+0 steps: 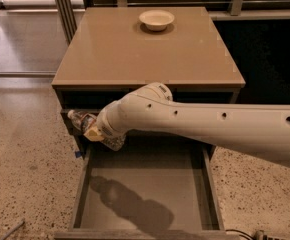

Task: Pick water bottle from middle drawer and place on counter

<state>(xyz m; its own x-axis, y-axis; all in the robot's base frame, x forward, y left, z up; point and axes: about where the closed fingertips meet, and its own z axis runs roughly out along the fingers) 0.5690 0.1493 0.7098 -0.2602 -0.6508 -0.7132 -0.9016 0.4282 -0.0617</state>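
My gripper (96, 132) is shut on the water bottle (83, 121), a clear ribbed bottle with a white cap. I hold it nearly level, cap to the left, in front of the cabinet's upper left front, just below the counter (150, 54) edge. The middle drawer (185, 184) is pulled out wide below, and its flat grey-brown bottom is bare except for the arm's shadow. My white arm reaches in from the right across the cabinet front. The fingers are mostly hidden behind the wrist and the bottle.
A pale bowl (156, 19) stands at the back middle of the counter. Speckled terrazzo floor (25, 174) lies to the left, with a bit of blue tape (78, 154) by the drawer's left corner. Metal posts (64, 6) stand at the back left.
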